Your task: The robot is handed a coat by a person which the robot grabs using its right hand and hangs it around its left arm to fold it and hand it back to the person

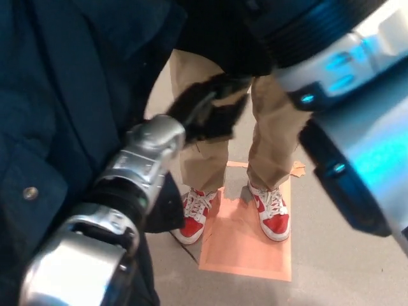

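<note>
The left hand (207, 111) was a dark blur, so its grip could not be told. The right hand was out of view beyond the right forearm (357, 134). The coat (57, 95) hung on the left, against the left arm (137, 172). Draping seemed to be the step in hand. Next would come holding it spread open toward the person (271, 127) standing close by.
</note>
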Robot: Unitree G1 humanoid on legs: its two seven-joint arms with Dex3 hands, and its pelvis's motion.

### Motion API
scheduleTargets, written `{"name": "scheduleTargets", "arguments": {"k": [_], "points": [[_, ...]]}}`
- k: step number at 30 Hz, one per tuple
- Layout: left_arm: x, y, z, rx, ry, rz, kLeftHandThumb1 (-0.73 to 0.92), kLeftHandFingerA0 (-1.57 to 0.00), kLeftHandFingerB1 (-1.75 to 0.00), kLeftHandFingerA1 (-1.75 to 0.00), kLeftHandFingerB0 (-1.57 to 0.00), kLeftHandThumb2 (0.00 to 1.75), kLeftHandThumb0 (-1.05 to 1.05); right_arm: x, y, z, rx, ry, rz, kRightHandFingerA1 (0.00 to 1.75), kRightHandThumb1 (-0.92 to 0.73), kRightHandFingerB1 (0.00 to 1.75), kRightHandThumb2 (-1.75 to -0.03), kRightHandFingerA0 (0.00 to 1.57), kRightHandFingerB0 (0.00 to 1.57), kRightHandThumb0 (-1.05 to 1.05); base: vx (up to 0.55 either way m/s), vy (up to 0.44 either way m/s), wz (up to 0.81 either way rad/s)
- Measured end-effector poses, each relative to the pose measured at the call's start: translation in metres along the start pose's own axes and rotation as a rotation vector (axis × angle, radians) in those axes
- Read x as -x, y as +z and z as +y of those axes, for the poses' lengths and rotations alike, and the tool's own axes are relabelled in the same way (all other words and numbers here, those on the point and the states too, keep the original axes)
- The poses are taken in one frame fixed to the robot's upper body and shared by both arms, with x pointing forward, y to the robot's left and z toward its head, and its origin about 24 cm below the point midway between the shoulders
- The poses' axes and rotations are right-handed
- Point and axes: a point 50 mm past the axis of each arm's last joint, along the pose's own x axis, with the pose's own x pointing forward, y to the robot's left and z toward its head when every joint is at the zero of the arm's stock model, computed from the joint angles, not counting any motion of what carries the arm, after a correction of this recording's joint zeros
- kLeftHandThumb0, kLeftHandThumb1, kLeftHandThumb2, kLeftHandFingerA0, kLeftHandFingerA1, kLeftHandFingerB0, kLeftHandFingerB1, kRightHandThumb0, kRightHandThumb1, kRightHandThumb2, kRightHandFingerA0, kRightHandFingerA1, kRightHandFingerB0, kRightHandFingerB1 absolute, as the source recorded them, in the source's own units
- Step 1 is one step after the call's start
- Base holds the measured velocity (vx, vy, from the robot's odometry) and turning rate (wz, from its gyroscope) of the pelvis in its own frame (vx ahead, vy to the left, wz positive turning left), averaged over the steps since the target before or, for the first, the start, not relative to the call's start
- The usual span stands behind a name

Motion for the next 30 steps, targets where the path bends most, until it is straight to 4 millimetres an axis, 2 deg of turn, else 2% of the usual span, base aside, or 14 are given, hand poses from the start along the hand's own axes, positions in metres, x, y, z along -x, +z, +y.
{"name": "scheduleTargets", "arguments": {"k": [1,2,3,5,7,11,16,17,20,21,22,23,27,30], "points": [[0.002,-0.001,0.007,-0.001,0.021,0.0,0.89,-0.07,-0.28,-0.26,-0.17,0.66,-0.71,0.002,-0.002,-0.007,0.0,-0.01,0.009,0.6,-0.87,0.66,-0.66,1.07,1.08,-0.41,0.0,0.0,0.0],[0.005,-0.002,0.015,-0.003,0.043,-0.001,0.88,-0.08,-0.27,-0.21,-0.16,0.69,-0.73,0.003,-0.003,-0.015,0.0,-0.021,0.02,0.82,-0.87,0.65,-0.66,1.06,1.08,-0.4,0.0,0.0,0.0],[0.007,-0.003,0.022,-0.005,0.064,0.001,0.72,0.0,-0.29,-0.26,-0.1,1.04,-0.82,0.005,-0.005,-0.022,0.002,-0.03,0.033,0.58,-0.85,0.7,-0.68,1.0,1.09,-0.39,0.0,0.0,0.0],[0.013,-0.006,0.036,-0.001,0.101,0.006,0.74,-0.05,-0.24,-0.2,-0.06,1.03,-0.87,0.009,-0.009,-0.036,0.0,-0.044,0.064,0.58,-0.88,0.67,-0.66,1.04,1.09,-0.38,0.0,0.0,0.0],[0.019,-0.008,0.053,0.01,0.149,0.012,0.67,-0.03,-0.36,-0.35,-0.03,1.02,-0.71,0.016,-0.017,-0.056,0.003,-0.07,0.109,0.52,-0.87,0.63,-0.66,1.0,1.1,-0.39,0.0,0.0,0.0],[0.034,-0.009,0.083,0.03,0.238,0.019,0.69,0.0,-0.29,-0.28,-0.13,1.02,-0.8,0.035,-0.031,-0.102,0.025,-0.146,0.19,0.54,-0.88,0.64,-0.67,1.05,1.09,-0.36,0.0,0.0,0.0],[0.046,-0.012,0.103,0.049,0.3,0.02,0.7,0.0,-0.29,-0.26,-0.09,1.02,-0.81,0.072,-0.052,-0.147,0.052,-0.245,0.291,0.55,-0.91,0.63,-0.67,1.05,1.09,-0.38,0.0,0.0,0.0],[0.047,-0.012,0.105,0.054,0.308,0.018,0.66,-0.02,-0.35,-0.35,-0.04,1.03,-0.73,0.085,-0.059,-0.156,0.053,-0.267,0.319,0.57,-0.89,0.65,-0.67,1.09,1.1,-0.39,0.0,0.0,0.0],[0.05,-0.015,0.109,0.058,0.32,0.018,0.67,-0.03,-0.37,-0.36,-0.04,1.03,-0.72,0.116,-0.074,-0.17,0.027,-0.321,0.379,0.58,-0.87,0.77,-0.68,1.05,1.11,-0.4,0.0,0.0,0.0],[0.053,-0.017,0.112,0.058,0.331,0.023,0.86,-0.1,-0.26,-0.26,-0.1,0.68,-0.71,0.134,-0.083,-0.176,0.008,-0.352,0.416,0.58,-0.88,0.77,-0.68,1.06,1.1,-0.38,0.0,0.0,0.0],[0.056,-0.019,0.115,0.058,0.34,0.026,0.86,-0.1,-0.26,-0.26,-0.1,0.68,-0.71,0.15,-0.09,-0.179,-0.01,-0.376,0.448,0.58,-0.88,0.77,-0.68,1.06,1.1,-0.38,0.0,0.0,0.0],[0.058,-0.021,0.117,0.057,0.345,0.027,0.68,-0.03,-0.34,-0.33,-0.03,1.03,-0.71,0.163,-0.095,-0.18,-0.019,-0.394,0.474,0.6,-0.9,0.74,-0.67,1.1,1.08,-0.34,0.0,0.0,0.0],[0.059,-0.023,0.118,0.065,0.347,0.025,0.72,-0.06,-0.28,-0.26,-0.06,1.03,-0.8,0.206,-0.112,-0.173,-0.053,-0.418,0.564,0.56,-0.86,0.72,-0.66,1.05,1.12,-0.31,0.0,0.0,0.0],[0.059,-0.023,0.118,0.065,0.346,0.025,0.73,-0.02,-0.29,-0.25,-0.11,1.02,-0.8,0.233,-0.123,-0.159,-0.07,-0.402,0.635,0.61,-0.87,0.72,-0.66,1.13,1.11,-0.3,0.0,0.0,0.0]]}}
